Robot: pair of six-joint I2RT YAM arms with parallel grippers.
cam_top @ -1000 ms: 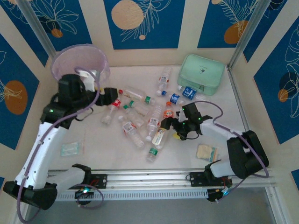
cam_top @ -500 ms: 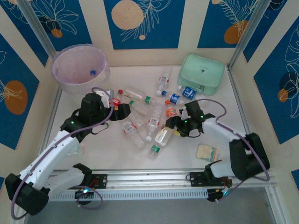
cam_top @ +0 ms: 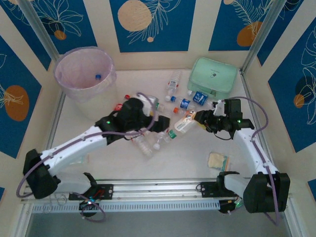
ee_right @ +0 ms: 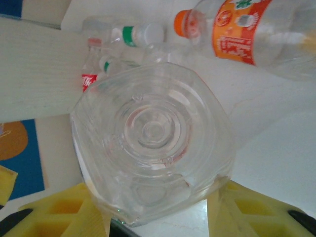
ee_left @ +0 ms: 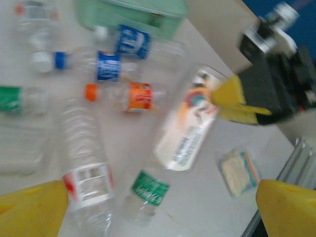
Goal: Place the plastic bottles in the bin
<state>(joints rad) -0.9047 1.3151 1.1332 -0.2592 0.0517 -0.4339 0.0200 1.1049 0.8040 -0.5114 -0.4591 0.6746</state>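
Observation:
Several clear plastic bottles [cam_top: 174,81] lie scattered mid-table between the two arms. My right gripper [cam_top: 204,118] is shut on one bottle [cam_top: 183,126] with a pale printed label, held off the table and tilted; in the right wrist view its clear base [ee_right: 153,136] sits between my yellow fingers [ee_right: 244,210]. My left gripper [cam_top: 159,125] hovers open over the pile, its yellow fingertips [ee_left: 32,207] wide apart above a green-labelled bottle [ee_left: 148,190] and a white-and-red-labelled one [ee_left: 86,170]. The pink-lilac bin [cam_top: 66,84] stands at the far left with a blue-capped bottle [cam_top: 98,76] inside.
A mint-green zip case [cam_top: 213,77] sits at the far right, with blue-labelled bottles [cam_top: 199,97] just in front of it. A beige packet [cam_top: 217,161] lies near the front right. Metal rails run along the table's near and right edges.
My left arm swung away from the bin and out over the pile, jaws open. The right gripper closed on the pale-labelled bottle and lifted it back to the right.

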